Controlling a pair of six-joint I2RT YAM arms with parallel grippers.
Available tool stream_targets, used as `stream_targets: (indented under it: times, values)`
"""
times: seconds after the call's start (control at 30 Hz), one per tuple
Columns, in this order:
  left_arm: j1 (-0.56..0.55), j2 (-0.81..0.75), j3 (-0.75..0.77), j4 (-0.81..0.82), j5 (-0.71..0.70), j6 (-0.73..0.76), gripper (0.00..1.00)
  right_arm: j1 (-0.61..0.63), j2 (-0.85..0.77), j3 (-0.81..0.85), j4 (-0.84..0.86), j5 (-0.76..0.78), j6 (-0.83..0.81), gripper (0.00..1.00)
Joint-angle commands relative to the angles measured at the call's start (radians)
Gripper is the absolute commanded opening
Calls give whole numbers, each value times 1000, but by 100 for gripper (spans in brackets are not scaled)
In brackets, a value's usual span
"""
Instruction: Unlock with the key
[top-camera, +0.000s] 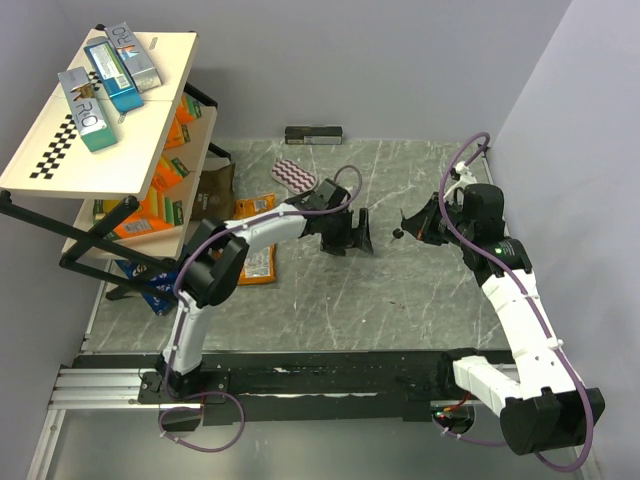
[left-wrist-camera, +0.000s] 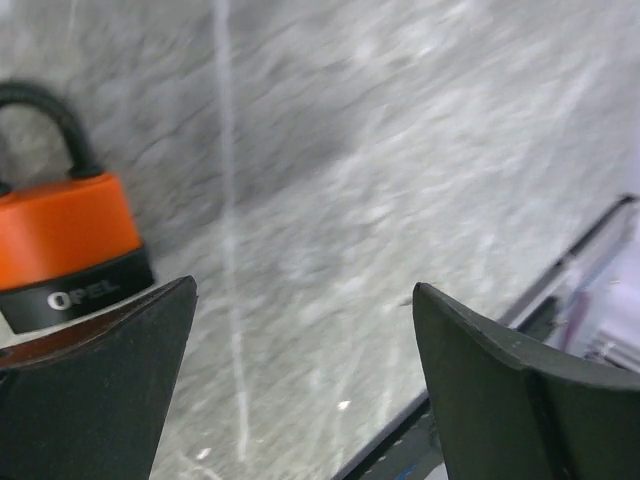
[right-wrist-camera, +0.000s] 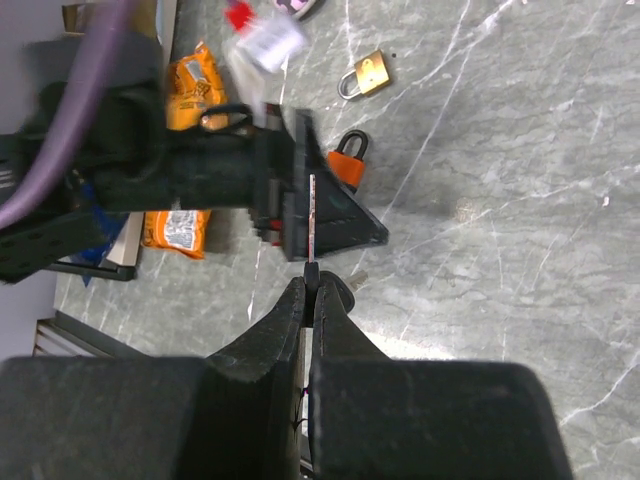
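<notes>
Where white lettering spells "OPEL" on the black band of the orange padlock (left-wrist-camera: 65, 235), the left gripper (left-wrist-camera: 300, 300) stands spread wide, one finger just beside it. The right gripper (right-wrist-camera: 312, 285), tips pressed together, pinches the key (right-wrist-camera: 313, 215): a thin silvery blade seen edge-on, pointing toward the left gripper.

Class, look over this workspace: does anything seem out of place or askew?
An orange snack packet lies loose on the table beside the shelf rack, apart from the packets stacked on its shelves.
</notes>
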Motion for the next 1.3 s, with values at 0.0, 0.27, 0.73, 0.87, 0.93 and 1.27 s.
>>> stream_targets:
  times: [0.0,0.27,0.73,0.87,0.93,1.27]
  values:
    - [24,-195,0,192,23,-68,94,6,-29,9,12,33,-12,0]
    - [68,-317,70,80,-58,-201,92,65,-23,23,13,72,-98,0]
    - [62,-350,29,2,86,-408,81,454,148,182,-49,548,-336,0]
    - [58,-354,9,11,78,-422,81,519,190,210,-40,616,-385,0]
    - [58,-350,3,16,87,-430,81,536,202,215,-31,637,-399,0]
    - [56,-325,3,25,118,-439,63,624,205,201,30,729,-462,0]
